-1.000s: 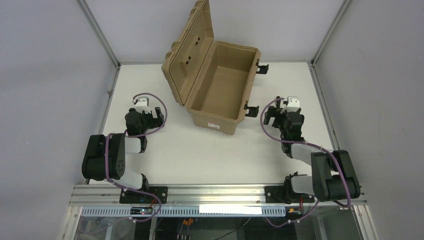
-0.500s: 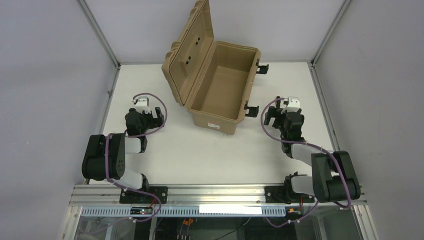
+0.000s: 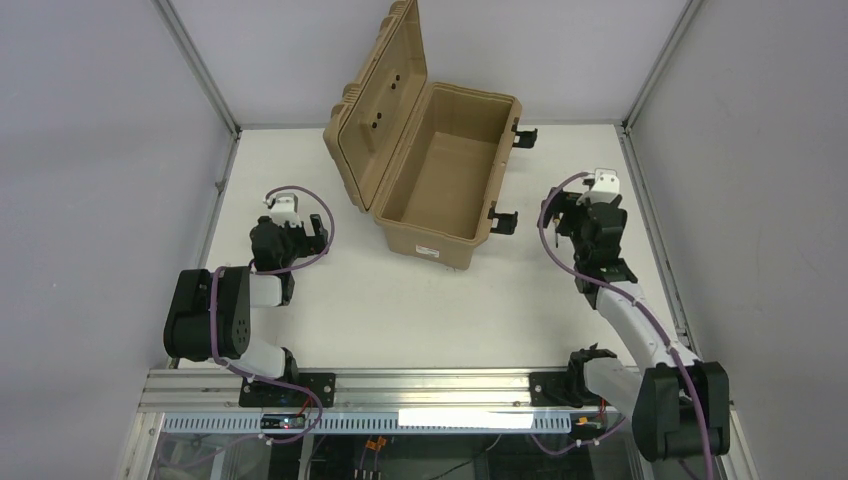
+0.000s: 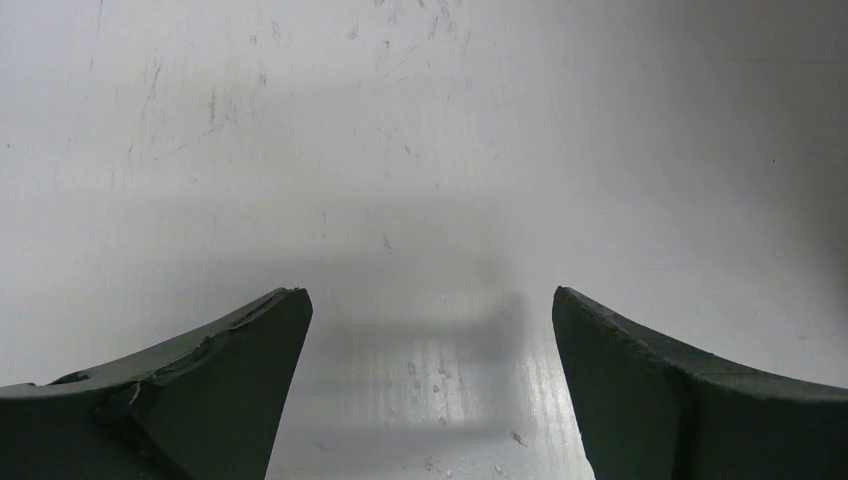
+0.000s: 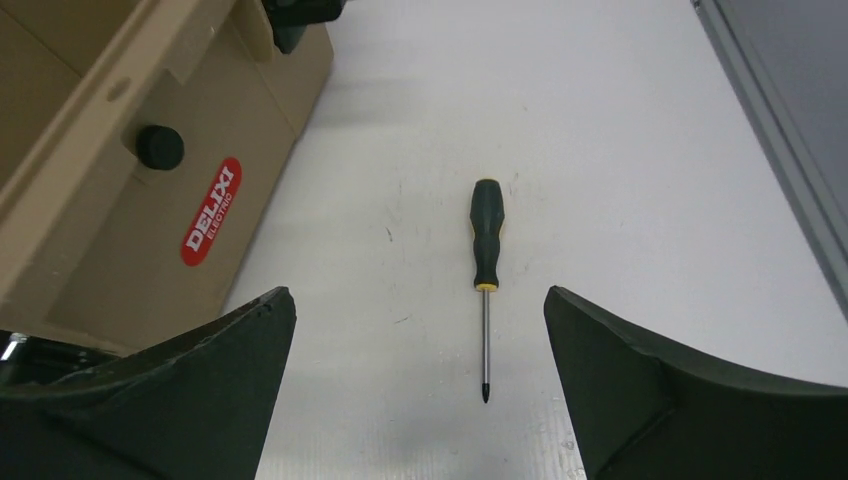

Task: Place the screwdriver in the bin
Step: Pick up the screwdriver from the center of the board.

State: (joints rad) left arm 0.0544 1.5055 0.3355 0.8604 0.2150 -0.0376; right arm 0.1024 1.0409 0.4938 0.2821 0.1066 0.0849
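Note:
The screwdriver (image 5: 485, 250) lies flat on the white table, black handle with a yellow ring pointing away, thin shaft tip toward me. It shows whole only in the right wrist view; in the top view it is partly hidden by my right gripper (image 3: 583, 207). My right gripper (image 5: 420, 400) is open and empty, hovering above the table with the shaft tip between the jaws. The tan bin (image 3: 425, 235) stands open at the table's back, lid upright; its side wall with a red label (image 5: 120, 200) is left of the screwdriver. My left gripper (image 3: 298, 238) is open and empty over bare table (image 4: 430, 400).
Black latches (image 3: 505, 220) hang off the bin's right side, close to my right gripper. A metal frame rail (image 5: 770, 130) runs along the table's right edge. Grey walls enclose the table on both sides.
My right arm has stretched out and carried its gripper away from the base, toward the back right. The left arm and the bin have not moved.

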